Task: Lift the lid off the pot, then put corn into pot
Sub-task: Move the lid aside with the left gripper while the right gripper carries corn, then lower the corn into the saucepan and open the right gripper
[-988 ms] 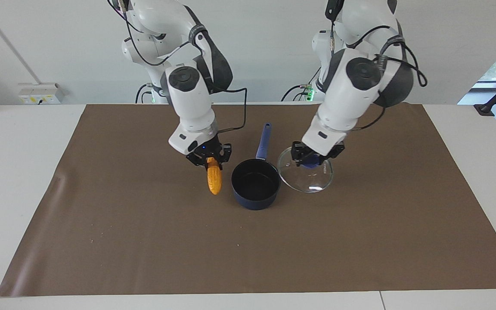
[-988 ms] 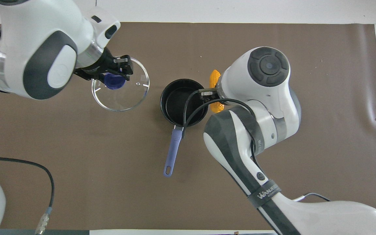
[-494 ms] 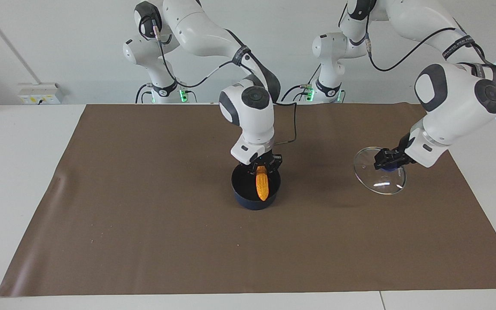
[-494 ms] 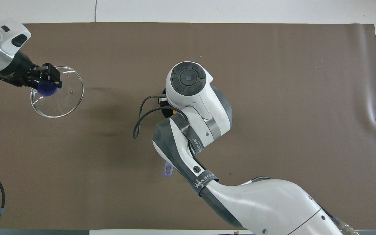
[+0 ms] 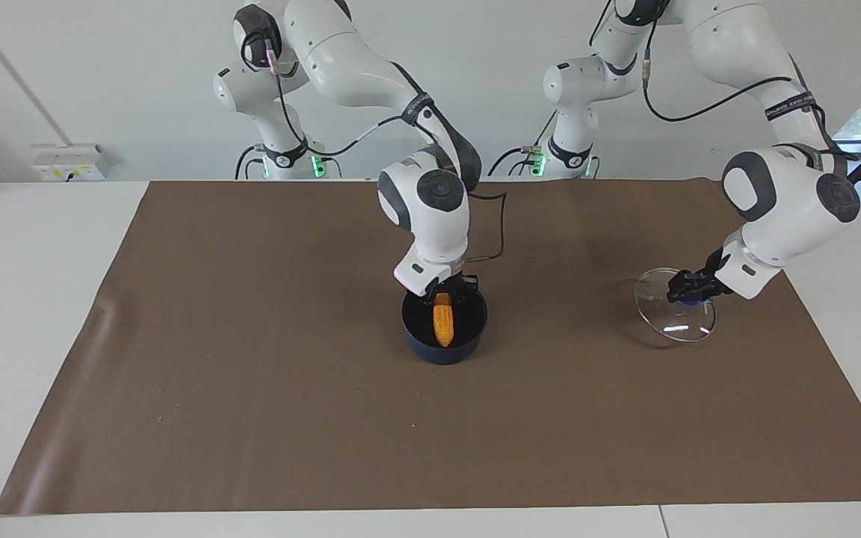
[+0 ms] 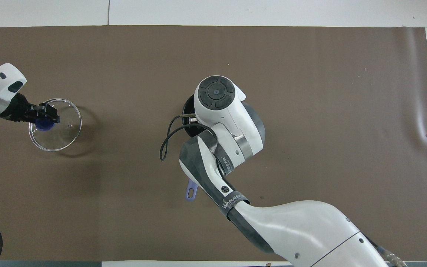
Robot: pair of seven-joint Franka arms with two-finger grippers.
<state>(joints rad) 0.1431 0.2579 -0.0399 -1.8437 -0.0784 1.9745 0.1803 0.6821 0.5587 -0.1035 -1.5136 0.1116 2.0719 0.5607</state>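
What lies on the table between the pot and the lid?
Nothing. In the facing view, only bare brown paper stretches from the pot to the lid, which the left tool holds by its knob. The overhead view agrees.

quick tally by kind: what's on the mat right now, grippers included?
Pot: 1
Corn, in the pot, held by the right gripper: 1
Lid, held by its knob by the left gripper, toward the left arm's end of the table: 1
Grippers: 2
Total: 5
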